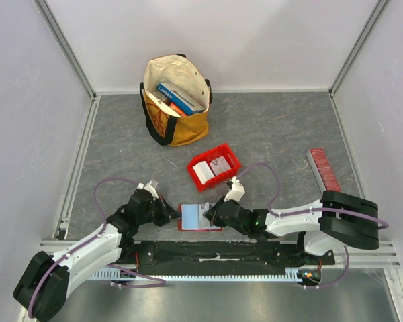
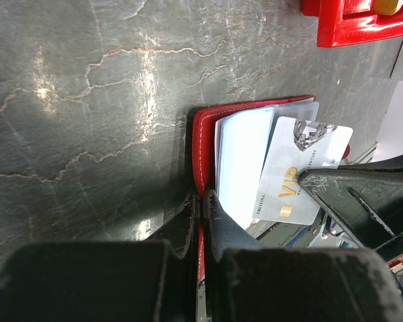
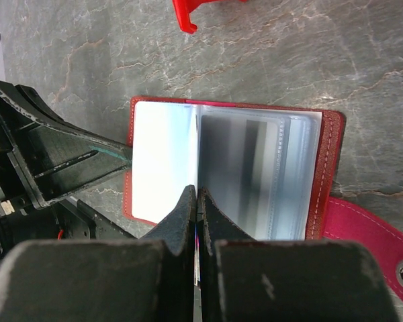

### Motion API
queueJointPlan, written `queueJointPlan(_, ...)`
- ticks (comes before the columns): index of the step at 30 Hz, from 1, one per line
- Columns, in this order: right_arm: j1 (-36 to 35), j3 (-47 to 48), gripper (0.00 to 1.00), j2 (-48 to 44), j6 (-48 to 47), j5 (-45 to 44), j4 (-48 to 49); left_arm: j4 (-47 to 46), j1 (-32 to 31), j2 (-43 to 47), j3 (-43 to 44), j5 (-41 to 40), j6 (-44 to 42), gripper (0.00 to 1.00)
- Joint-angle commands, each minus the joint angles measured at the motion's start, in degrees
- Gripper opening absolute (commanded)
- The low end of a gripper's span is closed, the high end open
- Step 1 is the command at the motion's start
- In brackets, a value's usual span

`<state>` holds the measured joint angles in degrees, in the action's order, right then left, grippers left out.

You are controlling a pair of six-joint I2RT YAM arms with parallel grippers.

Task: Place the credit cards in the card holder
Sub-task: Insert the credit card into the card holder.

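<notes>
The bright red plastic bin (image 2: 363,30) is cut off at one o'clock; small print on the pale rectangular card (image 2: 301,168) is unreadable.

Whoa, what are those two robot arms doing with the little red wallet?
The left pincer pinches one edge of the open dark red leather wallet, steadying it. The right pincer grips a white plastic VIP card at the wallet's clear sleeves. More pale cards wait in the red plastic bin.

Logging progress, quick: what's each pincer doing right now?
Left pincer: closed on the red card holder.
Right pincer: closed on a VIP credit card.
</notes>
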<state>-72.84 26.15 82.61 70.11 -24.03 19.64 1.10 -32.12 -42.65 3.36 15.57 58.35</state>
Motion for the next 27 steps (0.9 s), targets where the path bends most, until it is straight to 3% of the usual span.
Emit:
queueJointPlan(1,0.24,-1.19,0.00,-0.87,1.17,-0.05,2.51,-0.84,-0.14,-0.41,-0.01,-0.28,1.15,0.02)
queueJointPlan(15,0.86,-1.72,0.00,-3.07,1.97,1.00,3.39,-0.93,-0.14,-0.59,0.07,-0.37,0.89,0.02)
queueJointPlan(27,1.91,-1.19,0.00,3.17,3.11,4.34,6.03,-0.93,-0.05,-0.59,0.34,-0.46,0.89,0.02)
